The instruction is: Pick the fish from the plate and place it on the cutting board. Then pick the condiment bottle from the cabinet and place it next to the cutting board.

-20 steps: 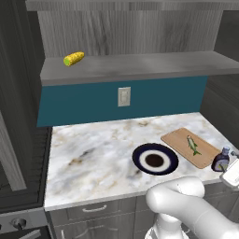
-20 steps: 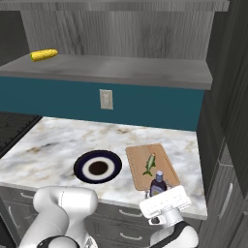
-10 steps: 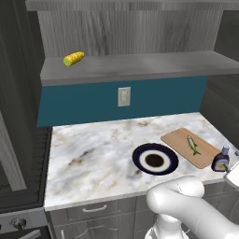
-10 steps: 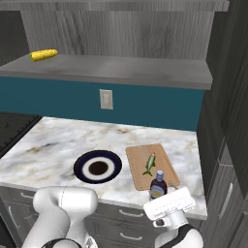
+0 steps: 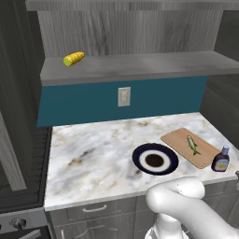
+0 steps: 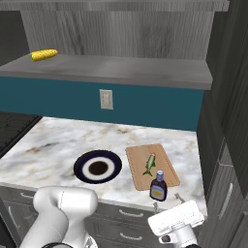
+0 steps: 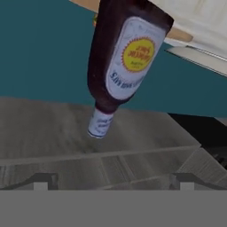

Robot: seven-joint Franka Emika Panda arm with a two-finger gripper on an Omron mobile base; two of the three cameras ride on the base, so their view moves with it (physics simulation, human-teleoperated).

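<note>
The fish (image 5: 193, 145) lies on the cutting board (image 5: 179, 140); the bottle (image 5: 220, 160) stands just beside it; the fingers (image 7: 41, 181) are spread apart, holding nothing.

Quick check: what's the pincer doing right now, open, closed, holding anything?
Pincer: open and holding nothing; its fingertips stand wide apart, and the condiment bottle stands free on the counter, outside them.

Fish (image 5: 193, 145) lies on cutting board (image 5: 177, 139), right of plate (image 5: 138, 154); condiment bottle (image 5: 220, 159) upright at board's lower-right corner; cabinet (image 5: 140, 65) upper frame.
</note>
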